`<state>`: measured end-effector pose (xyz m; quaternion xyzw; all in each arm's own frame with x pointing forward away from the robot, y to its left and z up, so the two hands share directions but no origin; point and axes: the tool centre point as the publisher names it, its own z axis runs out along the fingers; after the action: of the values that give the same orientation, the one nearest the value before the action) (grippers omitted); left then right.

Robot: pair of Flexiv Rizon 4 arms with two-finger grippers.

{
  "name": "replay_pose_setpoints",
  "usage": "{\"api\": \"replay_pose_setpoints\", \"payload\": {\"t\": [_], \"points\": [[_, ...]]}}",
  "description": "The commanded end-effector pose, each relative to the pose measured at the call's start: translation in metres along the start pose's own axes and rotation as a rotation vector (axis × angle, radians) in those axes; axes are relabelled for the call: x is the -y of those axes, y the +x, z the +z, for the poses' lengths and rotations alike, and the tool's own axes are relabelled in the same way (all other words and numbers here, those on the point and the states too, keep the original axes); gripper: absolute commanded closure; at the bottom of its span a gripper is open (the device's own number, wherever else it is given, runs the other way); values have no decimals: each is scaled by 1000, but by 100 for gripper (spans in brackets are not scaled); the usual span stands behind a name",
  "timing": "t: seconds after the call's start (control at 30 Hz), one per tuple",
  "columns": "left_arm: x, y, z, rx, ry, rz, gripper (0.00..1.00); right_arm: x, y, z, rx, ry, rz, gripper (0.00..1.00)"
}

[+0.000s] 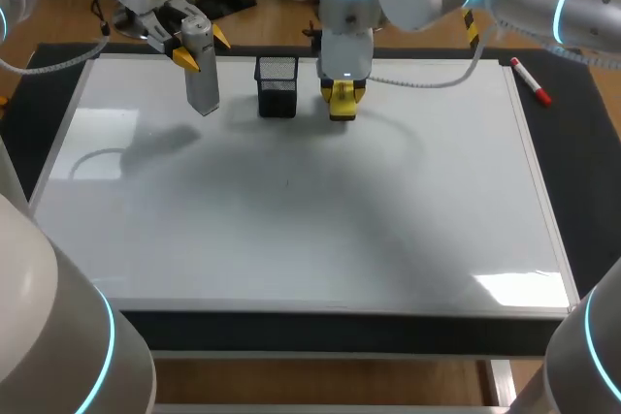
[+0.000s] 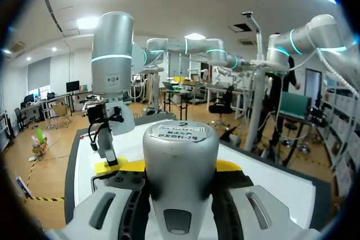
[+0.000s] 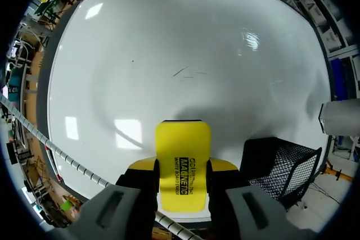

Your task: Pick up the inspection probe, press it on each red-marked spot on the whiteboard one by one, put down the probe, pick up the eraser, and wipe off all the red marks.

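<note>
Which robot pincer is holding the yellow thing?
The right pincer, beside the black mesh cup: it is shut on the yellow eraser. The left pincer grips a grey probe instead.

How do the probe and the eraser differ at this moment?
The probe is grey and tall, standing upright in the left gripper; the eraser is yellow and squat, in the right gripper. The probe is left of the mesh basket, the eraser right of it. Both are gripped, over the whiteboard.
</note>
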<state>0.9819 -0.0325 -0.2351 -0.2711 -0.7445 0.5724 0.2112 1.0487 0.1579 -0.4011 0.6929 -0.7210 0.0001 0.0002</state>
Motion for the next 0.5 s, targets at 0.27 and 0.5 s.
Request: {"api": "replay_pose_setpoints", "payload": {"t": [0.27, 0.5], "points": [[-2, -5, -7, -29, 10, -1, 100, 15, 4, 15, 0, -13, 7, 100], [-2, -5, -7, -29, 10, -1, 100, 18, 4, 21, -7, -20, 9, 100]]}}
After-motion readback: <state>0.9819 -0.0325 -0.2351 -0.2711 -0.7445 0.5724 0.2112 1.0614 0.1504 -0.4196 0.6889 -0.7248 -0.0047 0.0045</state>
